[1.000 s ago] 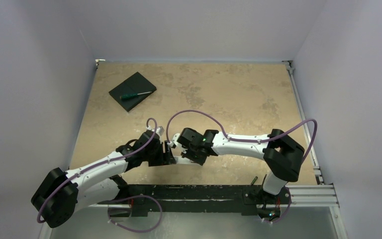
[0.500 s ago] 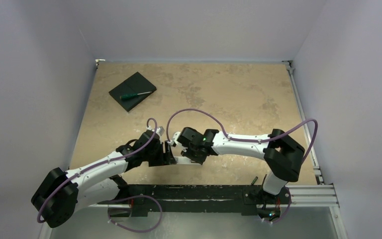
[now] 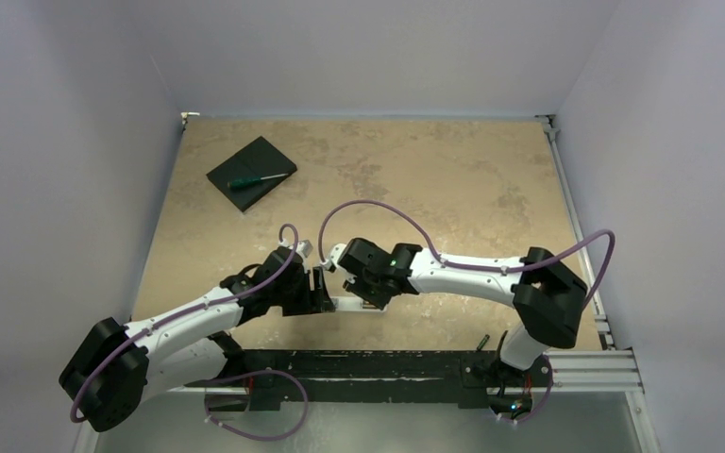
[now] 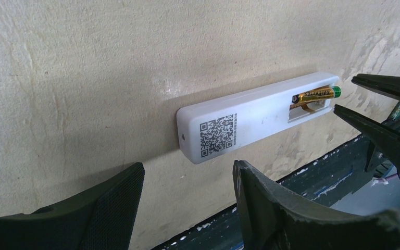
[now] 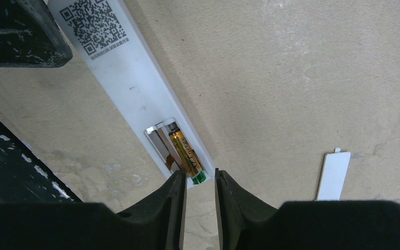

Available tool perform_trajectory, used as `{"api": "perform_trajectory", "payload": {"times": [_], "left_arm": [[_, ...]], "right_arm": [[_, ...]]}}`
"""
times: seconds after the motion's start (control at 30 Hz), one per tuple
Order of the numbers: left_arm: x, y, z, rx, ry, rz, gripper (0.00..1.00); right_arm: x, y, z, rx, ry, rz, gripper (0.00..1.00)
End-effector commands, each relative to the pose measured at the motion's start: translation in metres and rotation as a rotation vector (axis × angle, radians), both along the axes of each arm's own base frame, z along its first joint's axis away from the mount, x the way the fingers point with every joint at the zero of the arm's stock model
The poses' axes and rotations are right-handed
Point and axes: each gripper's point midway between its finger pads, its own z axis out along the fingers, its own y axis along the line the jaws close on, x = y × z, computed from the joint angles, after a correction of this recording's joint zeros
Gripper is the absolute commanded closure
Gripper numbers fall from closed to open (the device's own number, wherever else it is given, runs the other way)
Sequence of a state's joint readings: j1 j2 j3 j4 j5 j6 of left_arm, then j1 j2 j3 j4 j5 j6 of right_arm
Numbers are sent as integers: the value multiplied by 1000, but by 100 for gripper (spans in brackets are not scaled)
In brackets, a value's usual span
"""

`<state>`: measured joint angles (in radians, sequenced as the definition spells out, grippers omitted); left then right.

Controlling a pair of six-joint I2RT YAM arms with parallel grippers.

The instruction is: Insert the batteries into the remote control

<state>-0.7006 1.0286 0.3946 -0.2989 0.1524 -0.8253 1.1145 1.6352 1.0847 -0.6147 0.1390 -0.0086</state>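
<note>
Where the counter (image 3: 434, 179) nears its front edge, remote (image 4: 250, 122) lies back-up, one battery (image 4: 317, 94) in its open bay; left end effector (image 4: 187, 169) gapes wide; right end effector (image 5: 199, 176) narrowly parted at the battery end. Farther back: screwdriver (image 3: 260, 179) on black pad (image 3: 245, 160).

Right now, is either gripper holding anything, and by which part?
Nothing is held: the left gripper gapes short of the remote control; the right gripper sits at the seated battery, gap empty.
</note>
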Motion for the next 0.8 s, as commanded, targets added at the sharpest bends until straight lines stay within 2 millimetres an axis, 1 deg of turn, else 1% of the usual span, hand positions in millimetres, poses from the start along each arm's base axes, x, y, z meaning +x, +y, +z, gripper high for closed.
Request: {"api": "perform_trajectory", "payload": {"times": [0.0,0.1,0.23,0.43,0.5,0.53,0.77], "left_arm": [[8,-7,11,-31,-37,-17,37],[8,-8,11,-34,-38,-18,37],[8,-8,11,-36,-38,-17,37],[9,-12,9,-46,-36,-29,39],[10,-14,11,-56,-40,-32,40],[12,-16,13,-62,-48,-34,41],[19,-19,16,-58,-67,-38,42]], "right_arm": [[5,13,29,108,-41,-65,66],[0,12,32,139,-12,-135,66],[-1,7,38,183,-12,-243,66],[-5,5,46,267,19,-415,66],[-7,5,46,291,36,-470,66],[-9,4,44,314,52,-543,67],[-10,3,38,372,75,-646,67]]}}
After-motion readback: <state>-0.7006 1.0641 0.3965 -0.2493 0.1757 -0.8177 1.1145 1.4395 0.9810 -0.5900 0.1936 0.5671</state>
